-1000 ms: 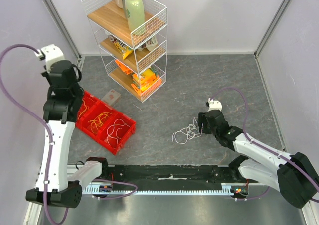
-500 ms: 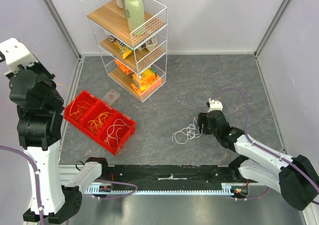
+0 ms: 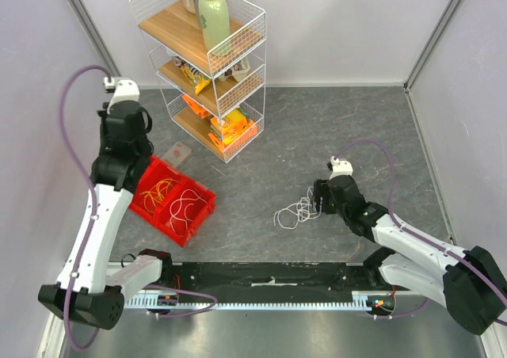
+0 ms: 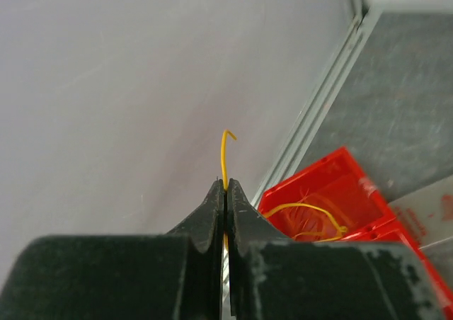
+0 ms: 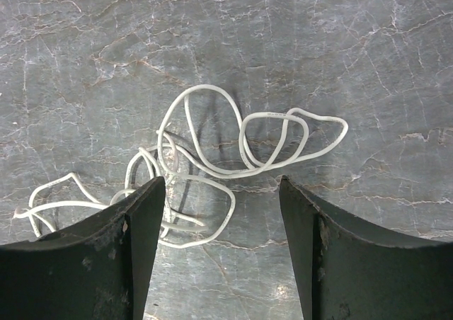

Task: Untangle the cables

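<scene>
Under everything, a grey table. Beyond the red bin, at the back, a wire rack with three wooden shelves, bottles on top and packets below.

Over the bin's left end, the left arm, reaching up from the near edge and hiding that compartment from above. Well to the right of the bin, the right arm, stretched low over the table towards the bin.

In the bin's middle compartment, orange cables; in its right compartment, loose white loops. Seen from the left wrist, yellow loops in the bin's end compartment.

Well to the right of the bin, flat on the table, the white cables, a loose tangle of overlapping loops. Just right of that tangle, the right gripper, jaws spread wide and empty, one finger on either side of the nearest loops, not touching them.

Just beyond the bin, a clear card.

Above the bin's left end, the left gripper, jaws pressed together on a yellow cable, its hooked end poking up past the tips.
</scene>
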Controlling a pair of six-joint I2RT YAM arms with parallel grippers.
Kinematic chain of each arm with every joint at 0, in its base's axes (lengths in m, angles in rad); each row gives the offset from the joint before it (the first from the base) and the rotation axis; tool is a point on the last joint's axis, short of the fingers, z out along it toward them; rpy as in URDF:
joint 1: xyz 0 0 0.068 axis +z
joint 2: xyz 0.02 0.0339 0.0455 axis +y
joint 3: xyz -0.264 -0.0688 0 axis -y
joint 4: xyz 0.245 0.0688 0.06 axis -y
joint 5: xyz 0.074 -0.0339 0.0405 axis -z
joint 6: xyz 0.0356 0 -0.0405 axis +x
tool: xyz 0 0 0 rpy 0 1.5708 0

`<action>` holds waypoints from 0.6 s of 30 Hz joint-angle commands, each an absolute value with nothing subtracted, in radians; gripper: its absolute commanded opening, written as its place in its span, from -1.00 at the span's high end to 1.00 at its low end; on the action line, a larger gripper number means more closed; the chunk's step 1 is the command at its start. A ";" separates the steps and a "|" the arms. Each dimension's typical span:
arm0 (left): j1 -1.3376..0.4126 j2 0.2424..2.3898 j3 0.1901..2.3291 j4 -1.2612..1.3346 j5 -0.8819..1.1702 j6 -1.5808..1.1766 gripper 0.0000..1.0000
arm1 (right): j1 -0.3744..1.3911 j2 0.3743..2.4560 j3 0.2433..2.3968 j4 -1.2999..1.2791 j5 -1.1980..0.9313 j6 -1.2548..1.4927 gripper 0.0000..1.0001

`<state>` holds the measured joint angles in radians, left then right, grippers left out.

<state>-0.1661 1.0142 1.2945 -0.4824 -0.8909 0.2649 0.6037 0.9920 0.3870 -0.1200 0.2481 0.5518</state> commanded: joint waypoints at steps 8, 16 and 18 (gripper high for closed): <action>-0.250 1.098 1.626 -0.267 -1.135 0.533 0.97 | 0.600 0.996 0.385 -0.081 0.233 0.532 -0.47; -0.301 1.137 1.557 0.437 -1.262 1.143 0.97 | 0.600 0.988 0.382 -0.083 0.238 0.535 -0.47; -0.327 1.138 1.536 0.430 -1.250 1.123 0.96 | 0.600 0.991 0.383 -0.086 0.241 0.537 -0.47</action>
<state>-0.2882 1.1011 1.5761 0.2516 -1.2057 0.9379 0.6037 0.9928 0.3870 -0.1131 0.2367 0.5476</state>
